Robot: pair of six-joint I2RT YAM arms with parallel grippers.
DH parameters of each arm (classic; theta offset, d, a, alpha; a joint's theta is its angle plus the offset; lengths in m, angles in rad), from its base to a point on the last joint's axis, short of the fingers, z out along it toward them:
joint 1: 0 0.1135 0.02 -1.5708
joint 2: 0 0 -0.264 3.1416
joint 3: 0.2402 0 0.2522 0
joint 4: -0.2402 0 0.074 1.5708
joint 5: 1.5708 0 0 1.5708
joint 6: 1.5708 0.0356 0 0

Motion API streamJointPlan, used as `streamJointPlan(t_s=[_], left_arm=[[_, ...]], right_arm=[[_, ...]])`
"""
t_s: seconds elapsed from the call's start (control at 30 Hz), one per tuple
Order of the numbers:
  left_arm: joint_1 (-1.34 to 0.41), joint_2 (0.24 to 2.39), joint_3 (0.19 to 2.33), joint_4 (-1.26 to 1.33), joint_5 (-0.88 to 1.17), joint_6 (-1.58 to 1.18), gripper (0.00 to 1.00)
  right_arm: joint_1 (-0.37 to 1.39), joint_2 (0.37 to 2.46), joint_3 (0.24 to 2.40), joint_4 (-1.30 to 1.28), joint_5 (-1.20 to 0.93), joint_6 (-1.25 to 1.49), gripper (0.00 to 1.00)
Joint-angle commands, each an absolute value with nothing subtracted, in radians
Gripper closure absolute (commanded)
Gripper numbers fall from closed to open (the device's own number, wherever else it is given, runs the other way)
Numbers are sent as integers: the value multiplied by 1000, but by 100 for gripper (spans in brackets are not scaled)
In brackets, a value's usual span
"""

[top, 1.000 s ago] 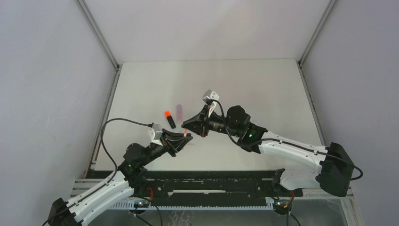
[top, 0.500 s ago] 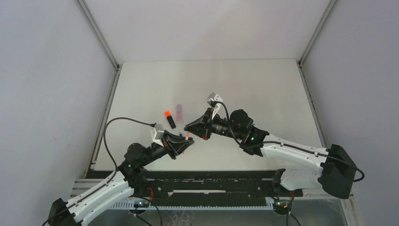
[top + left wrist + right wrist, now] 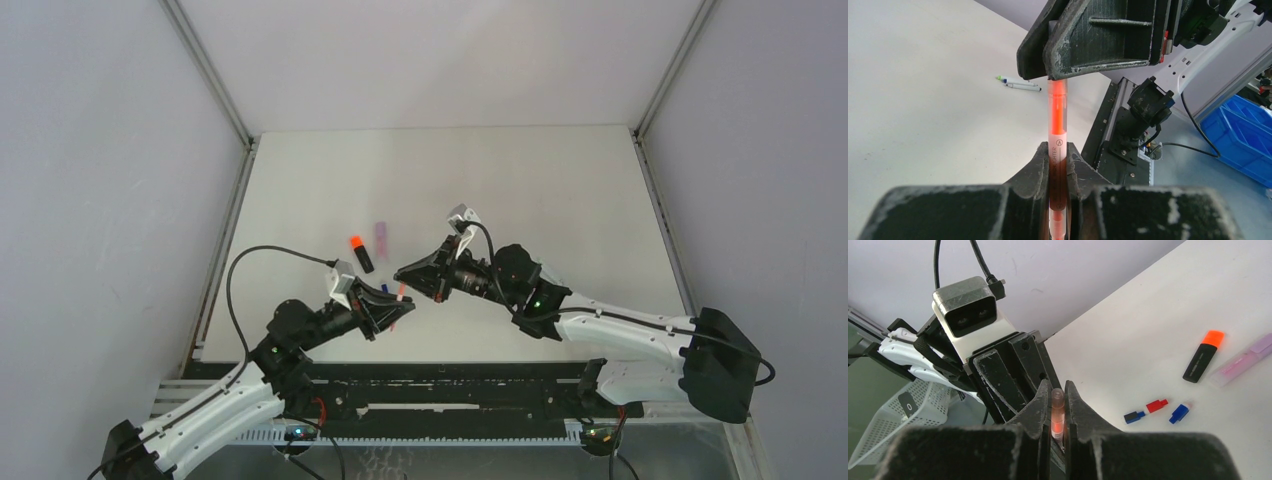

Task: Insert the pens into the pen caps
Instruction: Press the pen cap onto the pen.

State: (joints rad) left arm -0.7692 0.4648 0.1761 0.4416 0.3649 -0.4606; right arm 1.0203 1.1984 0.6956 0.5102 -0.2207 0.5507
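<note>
My left gripper (image 3: 1058,150) is shut on a thin pale pen with an orange core (image 3: 1057,120), held above the table. My right gripper (image 3: 1058,392) is shut on the pale clear cap (image 3: 1057,407) at the pen's other end; orange shows through it. In the top view the left gripper (image 3: 390,312) and right gripper (image 3: 404,276) meet tip to tip over the near table, with the pen (image 3: 398,293) between them. The black orange-tipped highlighter (image 3: 1202,357) and the lilac highlighter (image 3: 1243,361) lie on the table. A dark blue cap (image 3: 1134,416), a red cap (image 3: 1156,405) and a blue cap (image 3: 1180,412) lie beside them.
Two thin pale pens (image 3: 1019,83) lie side by side on the table in the left wrist view. The black highlighter (image 3: 360,253) and lilac highlighter (image 3: 381,234) lie just beyond the grippers. Blue bins (image 3: 1243,140) and a white basket (image 3: 898,410) stand off the table.
Both grippers, still joined at the pen, have shifted a little toward the near edge and to the right. Both stay shut.
</note>
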Motion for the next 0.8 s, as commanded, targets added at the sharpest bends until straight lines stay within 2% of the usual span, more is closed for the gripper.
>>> streamJointPlan(t_s=[0.0,0.3,0.57,0.77], left_arm=[[-762,428,354,710,289,-471,100],[-748,424,383,728,293,-503,100],[-712,432,385,707,184,-512,100],[-618,465,390,773,285,-624,100]], right_arm=[[1099,1241,616,293,-351,603,100],[1130,1262,590,271,-358,612,100],[1144,1282,589,245,-295,707,100],[1175,1275,589,219,-316,649,100]])
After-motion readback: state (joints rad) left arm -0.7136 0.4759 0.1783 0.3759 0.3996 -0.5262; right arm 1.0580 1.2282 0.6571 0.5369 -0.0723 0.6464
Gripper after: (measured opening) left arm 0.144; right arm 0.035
